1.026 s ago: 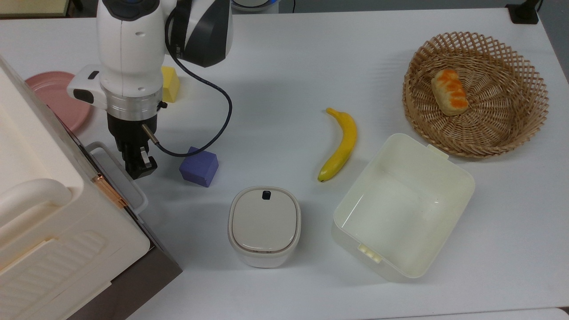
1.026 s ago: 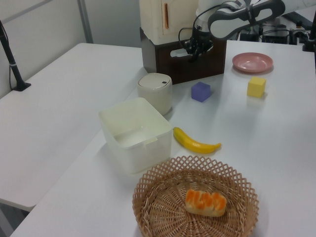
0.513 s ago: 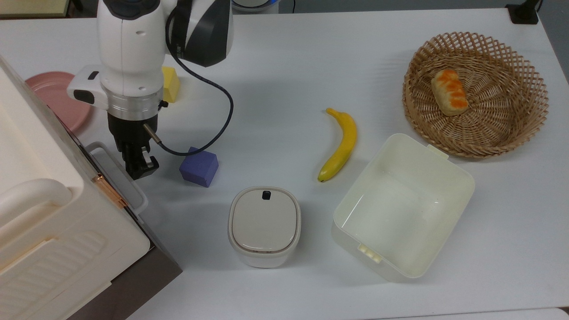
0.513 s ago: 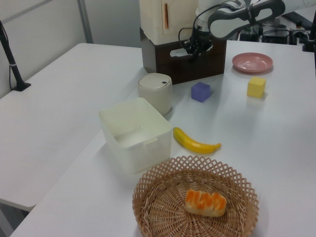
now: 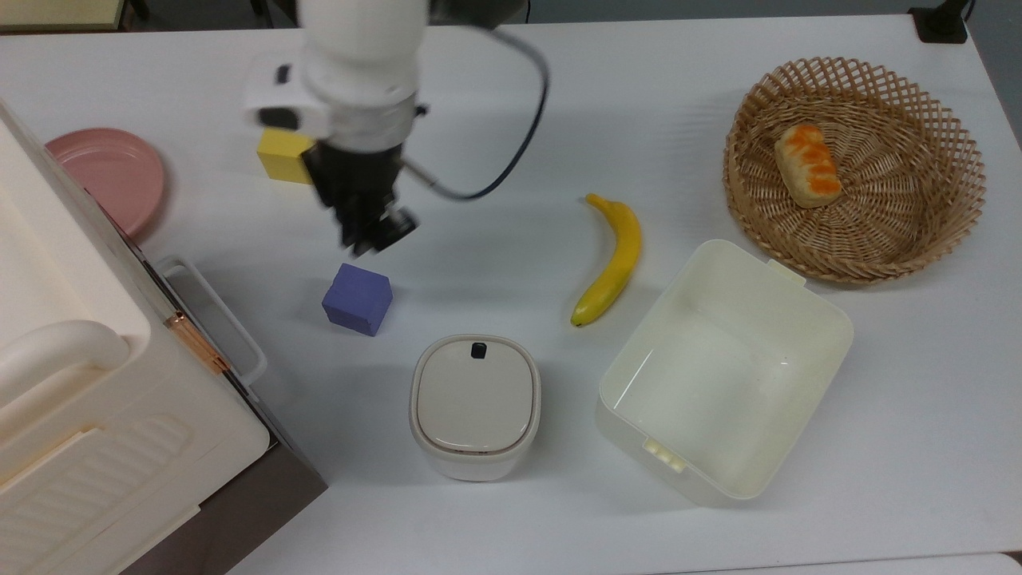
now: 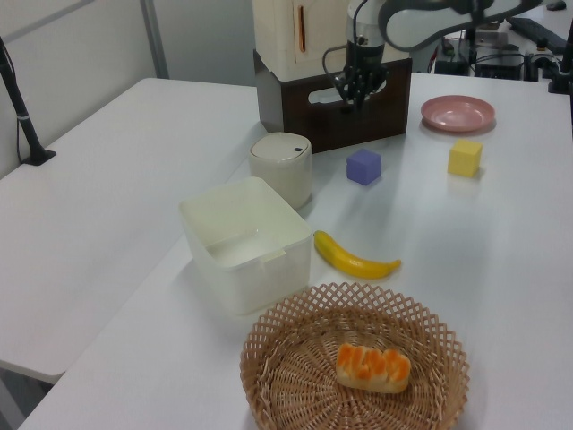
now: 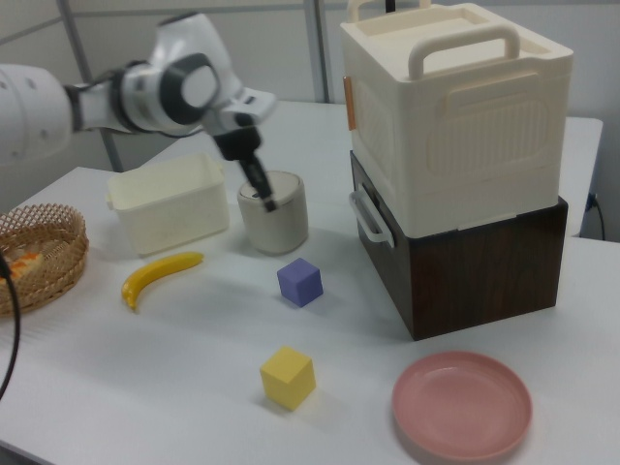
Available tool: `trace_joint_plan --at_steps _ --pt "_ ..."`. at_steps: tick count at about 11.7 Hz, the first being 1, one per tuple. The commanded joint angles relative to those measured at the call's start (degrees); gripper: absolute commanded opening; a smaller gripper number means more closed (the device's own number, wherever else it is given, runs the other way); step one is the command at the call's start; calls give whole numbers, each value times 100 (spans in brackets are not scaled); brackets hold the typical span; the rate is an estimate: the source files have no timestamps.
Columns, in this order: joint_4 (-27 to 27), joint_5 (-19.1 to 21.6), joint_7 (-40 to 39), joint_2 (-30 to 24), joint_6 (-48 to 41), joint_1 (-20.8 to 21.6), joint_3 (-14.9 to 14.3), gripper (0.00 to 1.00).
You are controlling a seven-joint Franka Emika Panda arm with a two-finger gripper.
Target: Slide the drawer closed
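i see the drawer (image 7: pixel 380 237) pushed flush into the dark base under the cream cabinet (image 7: pixel 455 116), its white handle (image 5: pixel 214 315) sticking out. my gripper (image 5: pixel 374 232) hangs above the purple cube (image 5: pixel 357 299), holding nothing; i cannot tell the finger gap.

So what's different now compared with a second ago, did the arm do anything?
The black two-finger gripper pulled away from the white loop handle of the dark-fronted drawer, moving toward the top view's right and up, to hang above the purple cube. It carries nothing. The drawer looks shut as before; cubes, banana and basket stayed put.
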Motion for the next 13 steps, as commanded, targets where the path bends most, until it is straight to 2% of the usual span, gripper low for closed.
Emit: trace_joint_plan --at_steps 1,3,4,5,8,10,11,13 --pt "-762 242 -1557 -838 -950 108 572 22" --pt "-727 628 -3007 -1110 -1365 -51 637 34" --pt "-718 805 -3763 -1251 -1689 -86 628 44" --pt "-718 850 -4153 -1400 -1979 -104 628 53" --pt "-762 990 -4245 -1639 -2175 -288 628 73" --pt "-762 991 -4237 -1665 -2167 -237 558 94" --pt "-762 991 -4237 -1674 -2167 -227 549 100" --pt "-736 939 -4158 -1674 -2167 -210 514 100"
